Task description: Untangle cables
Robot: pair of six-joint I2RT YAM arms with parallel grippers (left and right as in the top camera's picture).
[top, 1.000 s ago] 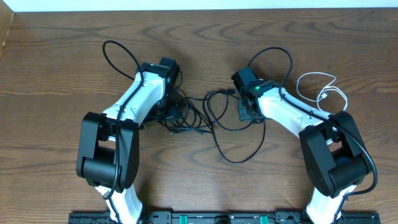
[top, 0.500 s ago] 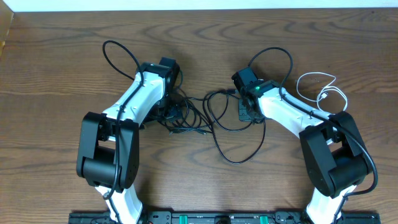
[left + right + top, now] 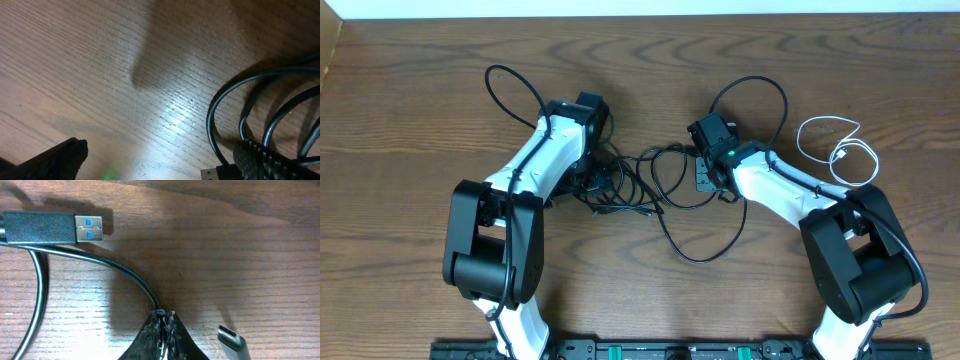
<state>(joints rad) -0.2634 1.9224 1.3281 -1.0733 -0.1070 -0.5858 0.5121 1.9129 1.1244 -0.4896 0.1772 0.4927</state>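
Where your right tool [image 3: 162, 330] pinches shut on a black cable [image 3: 127, 272] low over the counter [image 3: 225, 255], a USB plug [image 3: 52, 228] lies beyond it, leftward. Your left tool [image 3: 157, 166] stands wide open, holding nothing, with black cable loops [image 3: 210, 117] beside one finger [image 3: 260, 157].

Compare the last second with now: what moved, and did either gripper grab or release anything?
The right gripper, shut on a black cable, slid a little left toward the tangle, and that cable's slack shifted left with it. Nothing was grabbed or released. The left gripper, open over the tangle, and the white cable stayed put.
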